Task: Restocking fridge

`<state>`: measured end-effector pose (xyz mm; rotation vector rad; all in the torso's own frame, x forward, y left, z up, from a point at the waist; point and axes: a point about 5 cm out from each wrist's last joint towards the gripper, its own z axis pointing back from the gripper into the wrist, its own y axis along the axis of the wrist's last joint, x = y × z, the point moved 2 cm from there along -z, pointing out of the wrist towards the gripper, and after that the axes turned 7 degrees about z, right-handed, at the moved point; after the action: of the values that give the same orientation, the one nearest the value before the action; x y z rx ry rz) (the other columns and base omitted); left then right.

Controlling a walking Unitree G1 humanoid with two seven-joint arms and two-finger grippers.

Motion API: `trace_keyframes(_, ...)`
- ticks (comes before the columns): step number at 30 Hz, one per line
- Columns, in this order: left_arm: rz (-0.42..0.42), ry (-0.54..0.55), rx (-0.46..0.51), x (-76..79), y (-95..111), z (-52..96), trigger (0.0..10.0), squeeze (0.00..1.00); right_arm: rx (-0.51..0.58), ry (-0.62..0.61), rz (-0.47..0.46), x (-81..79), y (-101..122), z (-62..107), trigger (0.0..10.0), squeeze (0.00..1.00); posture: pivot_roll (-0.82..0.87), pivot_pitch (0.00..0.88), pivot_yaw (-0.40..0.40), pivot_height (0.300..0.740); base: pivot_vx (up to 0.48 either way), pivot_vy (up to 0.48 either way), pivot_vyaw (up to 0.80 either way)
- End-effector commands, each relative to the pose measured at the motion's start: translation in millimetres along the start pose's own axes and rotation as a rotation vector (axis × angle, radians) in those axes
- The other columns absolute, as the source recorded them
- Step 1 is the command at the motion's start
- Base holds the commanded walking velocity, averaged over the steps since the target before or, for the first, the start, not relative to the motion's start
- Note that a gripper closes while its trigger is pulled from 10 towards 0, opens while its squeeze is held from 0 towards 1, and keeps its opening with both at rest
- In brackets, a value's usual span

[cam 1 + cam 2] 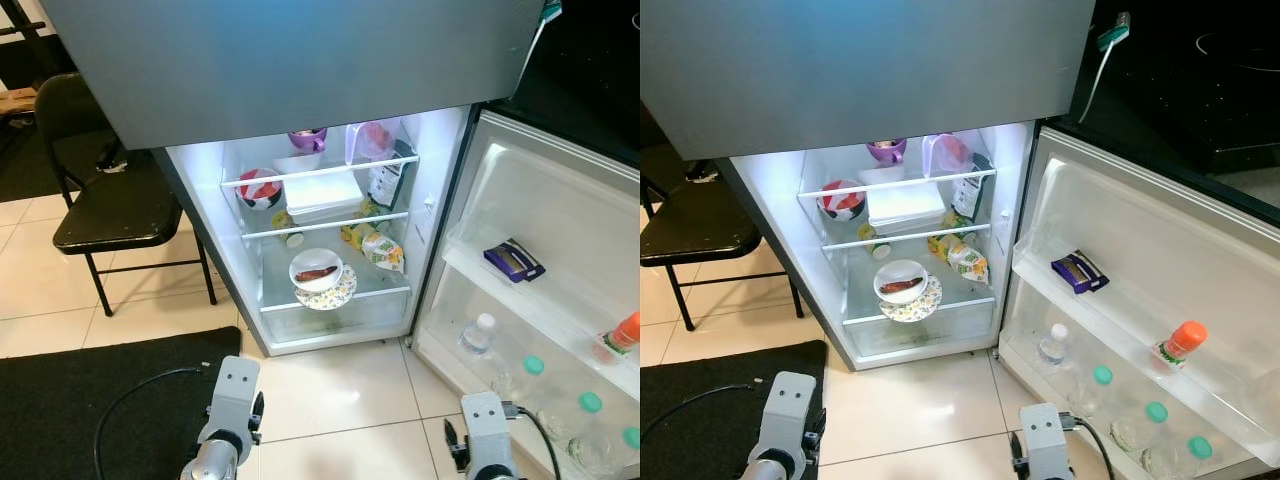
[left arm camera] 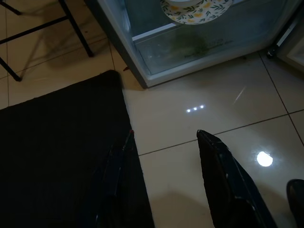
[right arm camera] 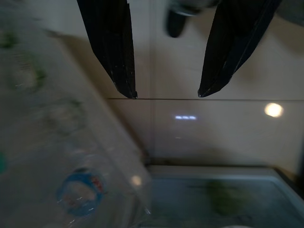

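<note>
1. Fridge (image 1: 440, 180) stands open ahead; door (image 1: 560, 220) swung out to the right, lit shelves far-centre.
2. Inside: bowl (image 1: 316, 268) w/ a reddish item sits on a floral plate (image 1: 330, 292) on the lower shelf; white box (image 1: 323, 193) on mid shelf w/ a red-white bowl (image 1: 260, 187) to its left; purple cup (image 1: 308, 139) on top shelf.
3. Door racks: dark packet (image 1: 513, 260) on upper rack; water bottle (image 1: 478, 334) and green-capped bottles (image 1: 532, 367) in the lower rack; orange-capped bottle (image 1: 625, 330) far right.
4. Left gripper (image 2: 164, 180): fingers spread apart, holding nothing, well above the floor tiles at the edge of the black mat (image 1: 90, 400).
5. Right gripper (image 3: 166, 92): fingers apart too, empty, well above the floor beside the door's lower rack.
6. No item to stock is in either gripper or on the floor nearby – can't tell what goes in next.
7. Key relation: shelves lie ahead of both grippers; left arm lines up w/ the shelves, right arm is nearer the door racks. Chair (image 1: 110, 210) stands far-left, well apart.
</note>
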<state>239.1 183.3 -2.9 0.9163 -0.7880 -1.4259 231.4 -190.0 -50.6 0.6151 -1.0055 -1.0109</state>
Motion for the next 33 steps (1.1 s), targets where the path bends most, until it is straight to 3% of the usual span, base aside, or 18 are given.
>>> trace_keyframes(1, -0.025, 0.01, -0.034, -4.8, -11.2, 3.0, 10.0, 0.0, -0.008, 0.025, 0.08, 2.1, -6.8, 3.4, 10.0, 0.0, -0.12, 0.132, 0.057, 0.74, 0.0, 0.0, 0.0)
trace_keyframes(7, -0.041, 0.0, -0.035, -2.7, -11.8, 1.5, 10.0, 0.0, 0.022, 0.068, 0.202, 34.6, -2.2, -1.7, 10.0, 0.0, -0.12, 0.13, 0.051, 0.74, 0.0, 0.0, 0.0)
trace_keyframes(14, -0.042, -0.009, -0.043, -1.6, -15.4, 1.5, 10.0, 0.0, -0.048, 0.171, 0.205, 45.4, -18.0, 4.9, 10.0, 0.0, -0.14, 0.13, 0.044, 0.74, 0.0, 0.0, 0.0)
trace_keyframes(19, -0.04, -0.005, -0.034, -0.4, -14.7, 0.9, 10.0, 0.0, -0.057, 0.174, 0.199, 38.1, -23.2, 8.2, 10.0, 0.0, -0.13, 0.129, 0.039, 0.74, 0.0, 0.0, 0.0)
trace_keyframes(21, -0.042, -0.009, -0.029, 0.1, -13.9, 0.6, 10.0, 0.0, -0.044, 0.186, 0.192, 31.3, -20.8, 7.6, 10.0, 0.0, -0.14, 0.128, 0.041, 0.74, 0.0, 0.0, 0.0)
trace_keyframes(22, -0.041, -0.015, -0.02, 0.9, -12.3, 0.1, 10.0, 0.0, -0.024, 0.208, 0.183, 20.5, -16.7, 6.5, 10.0, 0.0, -0.14, 0.128, 0.041, 0.74, 0.0, 0.0, 0.0)
trace_keyframes(27, 0.001, -0.028, 0.002, 1.6, -7.9, -0.5, 10.0, 0.0, -0.006, 0.242, 0.169, 7.4, -12.2, 5.4, 10.0, 0.0, -0.13, 0.121, 0.043, 0.74, 0.0, 0.0, 0.0)
trace_keyframes(33, -0.01, -0.039, 0.006, 1.4, -7.3, -0.7, 10.0, 0.0, -0.003, 0.261, 0.163, 2.2, -11.2, 5.3, 10.0, 0.0, -0.13, 0.119, 0.043, 0.74, 0.0, 0.0, 0.0)
